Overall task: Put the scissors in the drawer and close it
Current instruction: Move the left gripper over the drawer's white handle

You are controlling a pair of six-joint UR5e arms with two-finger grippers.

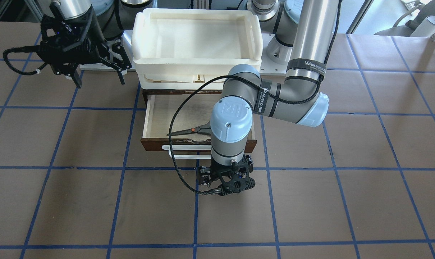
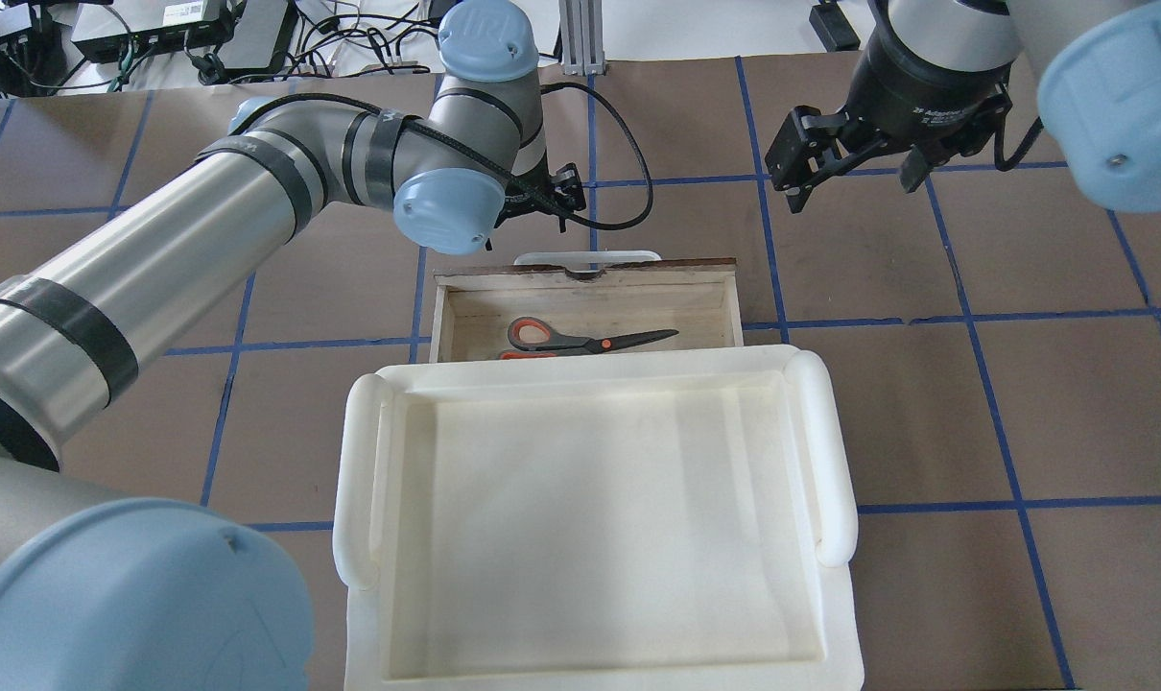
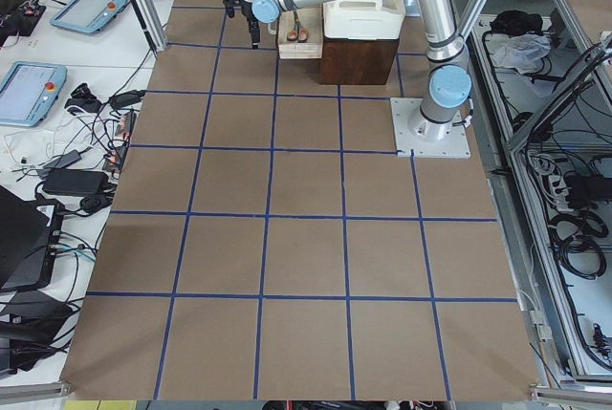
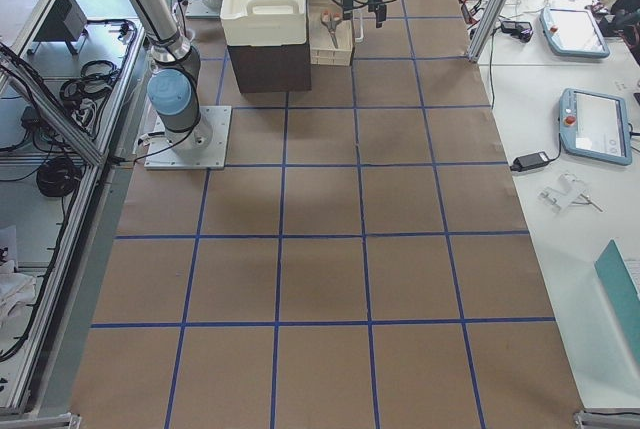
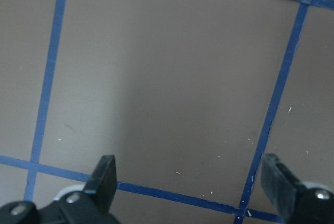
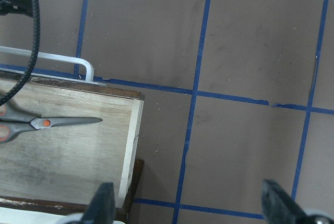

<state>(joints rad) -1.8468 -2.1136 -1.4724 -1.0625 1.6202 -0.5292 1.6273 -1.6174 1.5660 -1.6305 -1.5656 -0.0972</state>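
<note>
The scissors [image 2: 580, 338] lie flat inside the open drawer [image 2: 734, 297], blades toward the robot's right, handles orange-lined. They also show in the front view [image 1: 190, 130] and the right wrist view [image 6: 47, 124]. The drawer's white bar handle [image 2: 585, 257] faces away from the robot. My left gripper [image 5: 190, 182] is open and empty, pointing down at bare table just beyond the handle [image 1: 188, 155]. My right gripper [image 2: 849, 178] is open and empty, hovering above the table to the right of the drawer; it also shows in the front view [image 1: 99, 79].
Stacked white plastic trays [image 2: 360, 480] sit on top of the cabinet above the drawer and hide the drawer's rear part. The left arm's black cable [image 1: 172, 144] hangs across the drawer front. The table is brown with blue grid lines.
</note>
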